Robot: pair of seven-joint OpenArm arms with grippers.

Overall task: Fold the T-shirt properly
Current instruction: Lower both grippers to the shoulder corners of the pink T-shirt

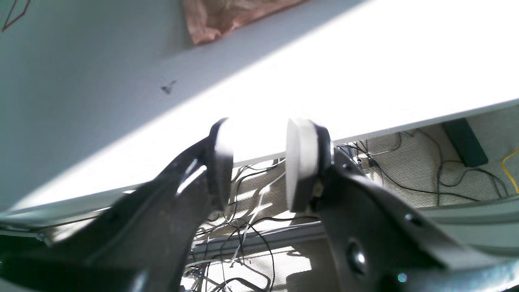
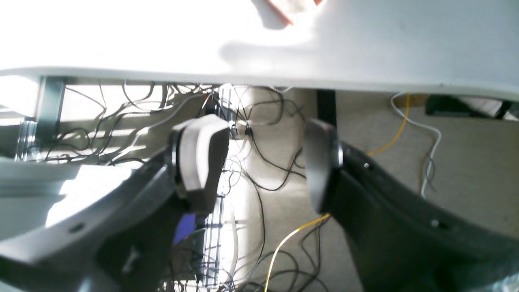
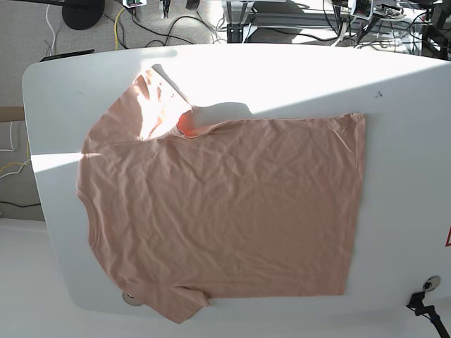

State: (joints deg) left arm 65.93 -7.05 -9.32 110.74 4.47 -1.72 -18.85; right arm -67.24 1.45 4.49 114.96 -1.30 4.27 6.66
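The salmon-pink T-shirt (image 3: 225, 204) lies spread flat on the white table (image 3: 409, 141), collar (image 3: 88, 211) to the left and hem to the right. Its far sleeve (image 3: 158, 98) is rumpled and partly turned up in the sunlight. Both grippers show partly at the top edge of the base view. My left gripper (image 1: 259, 162) hangs open and empty over the table's far edge, with a corner of the T-shirt (image 1: 219, 20) well beyond it. My right gripper (image 2: 263, 166) is also open and empty, off the table's edge, with a sliver of the T-shirt (image 2: 290, 8) at the top.
Tangled cables (image 2: 263, 170) and a yellow cord (image 2: 399, 129) cover the floor below the table's far edge. A small dark mark (image 3: 378, 94) sits on the table near the shirt's far hem corner. A round fitting (image 3: 431, 283) is at the near right corner.
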